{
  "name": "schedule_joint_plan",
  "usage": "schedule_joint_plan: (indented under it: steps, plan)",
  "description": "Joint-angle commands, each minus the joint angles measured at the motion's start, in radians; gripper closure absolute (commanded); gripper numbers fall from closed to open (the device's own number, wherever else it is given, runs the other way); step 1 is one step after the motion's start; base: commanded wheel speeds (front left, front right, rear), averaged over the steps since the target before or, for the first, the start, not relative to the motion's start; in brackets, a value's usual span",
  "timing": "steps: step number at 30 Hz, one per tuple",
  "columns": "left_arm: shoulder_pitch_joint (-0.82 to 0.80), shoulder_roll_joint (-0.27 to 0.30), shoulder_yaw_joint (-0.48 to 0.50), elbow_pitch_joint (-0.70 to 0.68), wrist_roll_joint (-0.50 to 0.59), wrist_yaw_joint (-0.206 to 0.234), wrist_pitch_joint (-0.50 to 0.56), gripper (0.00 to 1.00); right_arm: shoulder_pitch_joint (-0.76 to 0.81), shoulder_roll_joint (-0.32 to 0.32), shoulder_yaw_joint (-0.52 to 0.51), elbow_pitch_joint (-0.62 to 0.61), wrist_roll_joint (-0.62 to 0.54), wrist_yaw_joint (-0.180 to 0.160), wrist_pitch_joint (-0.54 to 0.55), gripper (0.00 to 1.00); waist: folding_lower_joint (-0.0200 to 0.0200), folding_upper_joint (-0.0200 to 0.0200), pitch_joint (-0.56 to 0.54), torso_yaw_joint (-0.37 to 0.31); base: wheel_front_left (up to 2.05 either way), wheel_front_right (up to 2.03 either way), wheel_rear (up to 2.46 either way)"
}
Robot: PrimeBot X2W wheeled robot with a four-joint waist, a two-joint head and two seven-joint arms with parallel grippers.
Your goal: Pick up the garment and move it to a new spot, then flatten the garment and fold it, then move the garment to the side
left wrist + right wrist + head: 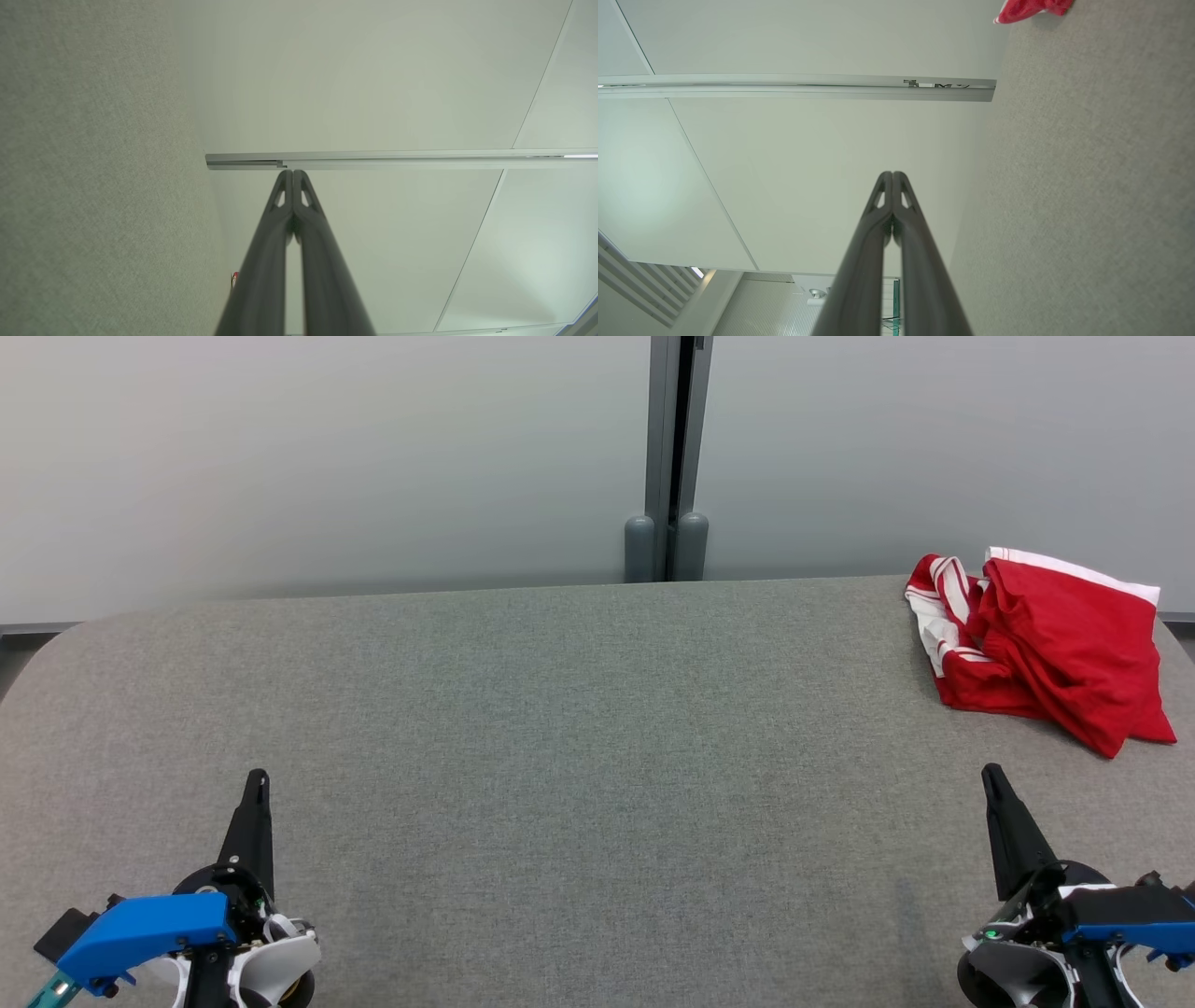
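The garment (1041, 644) is red with white stripes and trim, lying bunched and folded over at the far right corner of the grey table (579, 709). A corner of the garment (1031, 9) also shows at the top of the right wrist view. My left gripper (257, 779) hovers above the table at the near left, shut and holding nothing. My right gripper (991, 775) sits at the near right, shut and bare too, a short way in front of the garment. Both pairs of dark fingers (293, 173) (893, 175) press together tip to tip in the wrist views.
A pale wall (327, 457) runs behind the table, with a grey vertical post (667, 457) at its middle. The table's felt-like top spreads wide between the two grippers, with rounded corners at the far left and right.
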Motion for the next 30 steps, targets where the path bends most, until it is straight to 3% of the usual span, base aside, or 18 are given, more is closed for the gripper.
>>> schedule_joint_plan:
  steps: [1, 30]
  plan:
    - [-0.010, -0.001, 0.002, -0.004, -0.003, -0.009, 0.004, 1.00, -0.010, -0.004, -0.003, -0.003, 0.003, 0.000, 0.003, 1.00, 0.0000, -0.0002, 0.000, 0.000, 0.00, 0.00, 0.00]
    - [-0.010, -0.001, 0.002, -0.004, -0.003, -0.009, 0.004, 1.00, -0.010, -0.004, -0.003, -0.003, 0.003, 0.000, 0.003, 1.00, 0.0000, -0.0002, 0.000, 0.000, 0.00, 0.00, 0.00]
